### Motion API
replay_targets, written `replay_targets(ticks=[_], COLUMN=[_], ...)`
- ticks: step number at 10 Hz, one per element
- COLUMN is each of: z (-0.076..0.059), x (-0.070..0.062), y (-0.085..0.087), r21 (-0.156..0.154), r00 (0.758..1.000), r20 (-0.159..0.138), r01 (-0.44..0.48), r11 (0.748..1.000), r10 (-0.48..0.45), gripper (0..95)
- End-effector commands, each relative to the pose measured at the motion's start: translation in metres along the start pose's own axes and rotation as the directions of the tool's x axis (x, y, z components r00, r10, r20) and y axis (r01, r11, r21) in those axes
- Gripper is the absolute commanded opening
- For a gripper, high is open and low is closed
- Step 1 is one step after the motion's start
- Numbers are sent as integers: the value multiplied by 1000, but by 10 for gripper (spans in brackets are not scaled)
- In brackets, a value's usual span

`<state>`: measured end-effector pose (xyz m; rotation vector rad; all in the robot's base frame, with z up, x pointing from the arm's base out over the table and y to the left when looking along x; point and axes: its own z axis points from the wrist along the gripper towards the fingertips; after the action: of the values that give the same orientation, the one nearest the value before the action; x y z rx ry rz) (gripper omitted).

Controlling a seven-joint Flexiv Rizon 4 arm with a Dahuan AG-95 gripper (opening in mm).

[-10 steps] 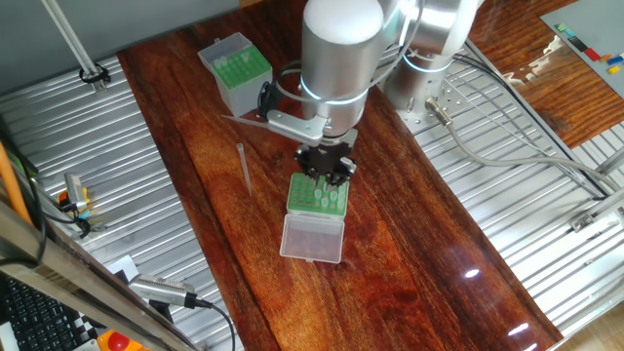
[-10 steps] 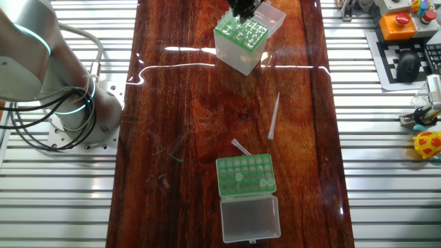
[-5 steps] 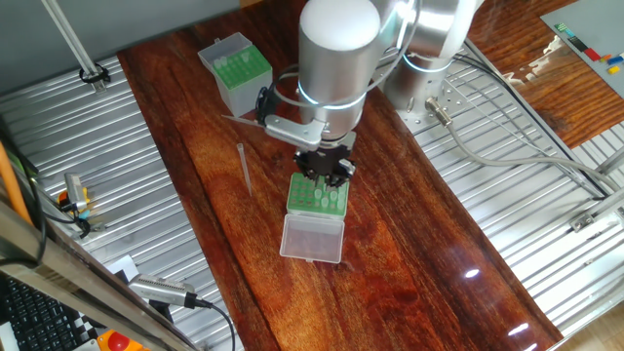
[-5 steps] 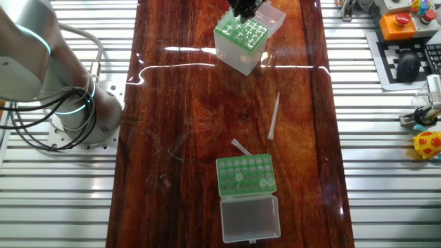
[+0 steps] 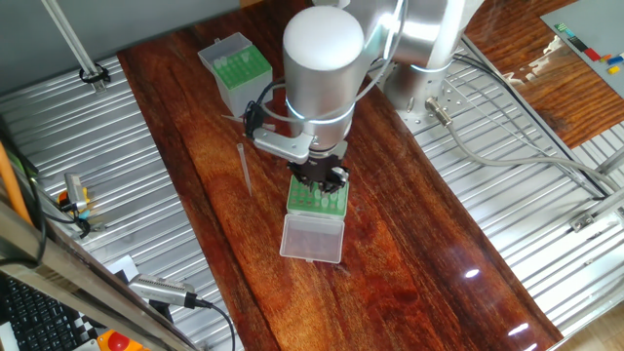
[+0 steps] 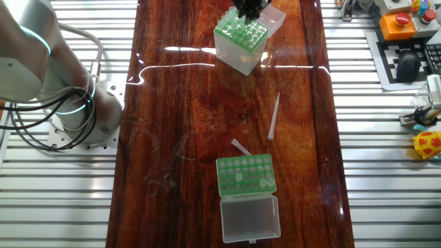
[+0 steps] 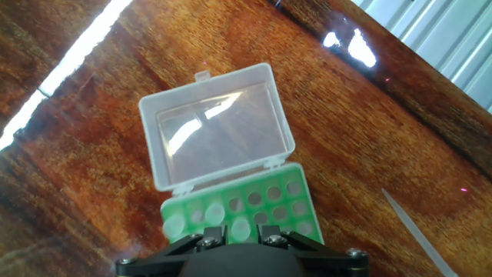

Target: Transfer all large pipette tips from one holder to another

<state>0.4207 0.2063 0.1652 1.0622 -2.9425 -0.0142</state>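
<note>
**Desk:** Where are the large pipette tips?

**Me:** From my hand view, a few large pipette tips (image 7: 241, 227) sit in the green rack (image 7: 269, 201). I see pale round tops mostly toward the left of the rack, and the holes to the right look dark. The rack's clear lid (image 7: 215, 127) is swung fully open and lies flat on the wood, hinged to the rack's far edge.

**Desk:** Any outside a holder?

**Me:** Yes. One loose tip (image 6: 273, 116) lies on the table between the two holders, touching neither. A second tip (image 6: 241, 147) lies at a slant just beside the corner of the green rack. The taller box (image 6: 246, 174) has pale round tops in some of its holes as well, and its own lid is open on the side away from the rack.

**Desk:** And the gripper?

**Me:** The gripper (image 5: 324, 178) hangs straight over the green rack, at the edge opposite the lid and close above the holes. The fingers stand slightly apart. The hand view shows two black fingers with a small gap at its bottom edge, and in both fixed views the fingers are a dark clump. I cannot tell whether a tip is between them.

**Desk:** And around that?

**Me:** The silver arm (image 5: 322, 58) leans in over the rack from its base at the table's side. The two holders stand well apart on the dark wooden table (image 5: 409, 253).
</note>
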Motion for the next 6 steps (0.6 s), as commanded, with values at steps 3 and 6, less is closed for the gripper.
replay_targets(ticks=[3, 6], z=[1, 3], x=[1, 1], y=[0, 0], r21=[-10, -12], r00=[1000, 1000], r20=[-12, -19], r01=[10, 14], r11=[1000, 1000], r10=[-10, -14], gripper=[190, 190])
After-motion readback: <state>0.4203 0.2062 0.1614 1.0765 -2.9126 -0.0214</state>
